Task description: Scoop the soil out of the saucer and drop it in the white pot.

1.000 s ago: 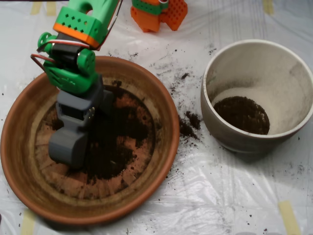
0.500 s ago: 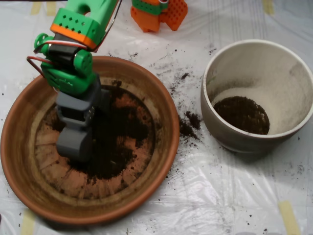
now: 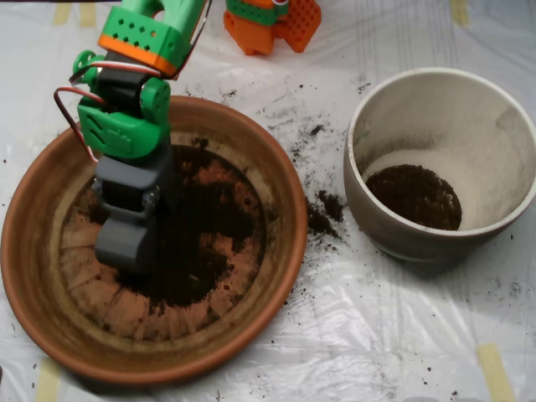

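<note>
Down in the saucer (image 3: 33, 251), the gripper's grey fingers reach into the left side of the soil (image 3: 205, 230). Dark, crumbly soil covers the ridged base's middle. Right of it, the white pot (image 3: 502, 109) holds a small dark heap.

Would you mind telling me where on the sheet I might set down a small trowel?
The plastic sheet lies bare below the cream-white ceramic pot, right of the terracotta saucer. Between saucer and pot it is narrow and strewn with spilled soil.
</note>
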Controlling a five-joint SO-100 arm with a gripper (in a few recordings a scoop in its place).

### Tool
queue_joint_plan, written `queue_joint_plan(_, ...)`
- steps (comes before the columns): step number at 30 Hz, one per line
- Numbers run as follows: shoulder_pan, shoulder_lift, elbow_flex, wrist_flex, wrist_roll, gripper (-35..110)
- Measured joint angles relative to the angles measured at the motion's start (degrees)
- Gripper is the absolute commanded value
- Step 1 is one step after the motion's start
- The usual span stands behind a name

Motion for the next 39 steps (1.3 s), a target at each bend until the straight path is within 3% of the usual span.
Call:
queue_joint_plan(12,-0.09,0.62,2.72,-12.39,-8.0,2)
queue_joint_plan(20,0.0,0.79,4.83,-18.81,-4.31,0)
queue_joint_plan(28,-2.46,12.74,9.23,-16.26,1.76,-1)
queue_joint_plan(39,-9.67,32.87,9.32,-1.58,2.55,-1)
